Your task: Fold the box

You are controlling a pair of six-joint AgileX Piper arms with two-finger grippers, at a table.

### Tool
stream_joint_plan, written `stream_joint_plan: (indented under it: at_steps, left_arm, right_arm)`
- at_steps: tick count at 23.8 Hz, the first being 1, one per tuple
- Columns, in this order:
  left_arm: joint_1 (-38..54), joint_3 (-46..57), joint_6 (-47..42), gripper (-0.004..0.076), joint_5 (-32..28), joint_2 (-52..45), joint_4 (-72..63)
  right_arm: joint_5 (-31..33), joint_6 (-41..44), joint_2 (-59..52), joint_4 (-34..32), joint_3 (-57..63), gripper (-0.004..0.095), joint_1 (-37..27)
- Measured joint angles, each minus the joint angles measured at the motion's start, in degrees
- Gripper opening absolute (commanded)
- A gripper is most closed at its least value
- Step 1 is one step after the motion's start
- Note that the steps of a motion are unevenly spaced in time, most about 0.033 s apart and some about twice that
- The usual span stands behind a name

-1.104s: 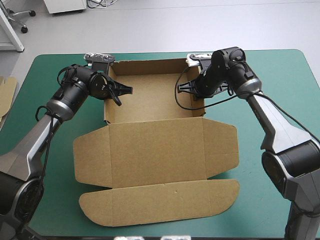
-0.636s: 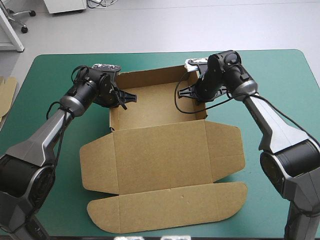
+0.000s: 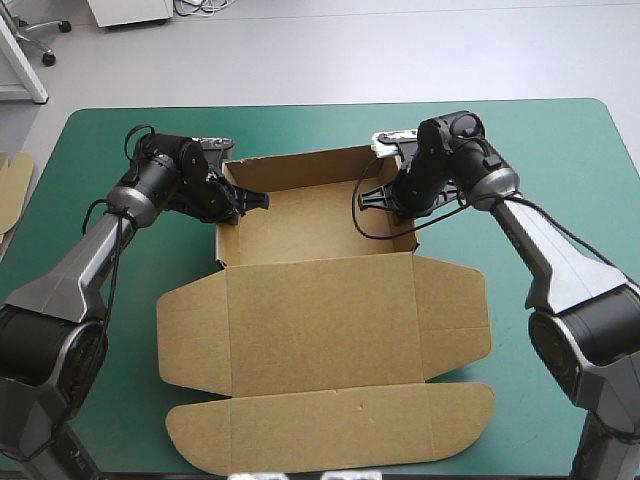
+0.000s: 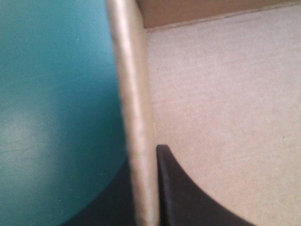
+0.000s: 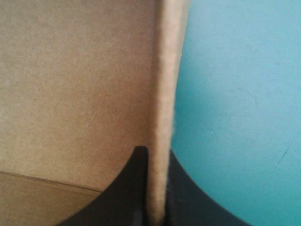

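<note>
Left gripper (image 3: 243, 202) pinched tight on box (image 3: 320, 310) left wall, board edge between black fingers (image 4: 188, 197). Right gripper (image 3: 378, 196) clamped on right wall likewise. Box mid-table on teal-green cover (image 3: 560, 150): open tray, lid flat toward near edge.

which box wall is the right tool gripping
The side wall toward the table's right edge: the right tool is shut on it; the left tool holds the opposite wall.

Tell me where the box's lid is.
In the high view, the lid lies flat on the teal-green cover, stretching from the tray toward the table's near edge.
</note>
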Motion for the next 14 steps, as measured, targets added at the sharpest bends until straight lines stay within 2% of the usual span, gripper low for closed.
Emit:
stream_joint_plan:
  at_steps: [14]
  left_arm:
    - [-3.0, 0.0, 0.7, -0.0014, -2.5, 0.0, 1.3]
  right_arm:
    - [0.0, 0.2, -0.1, -1.9, 0.4, -0.0018, -0.5]
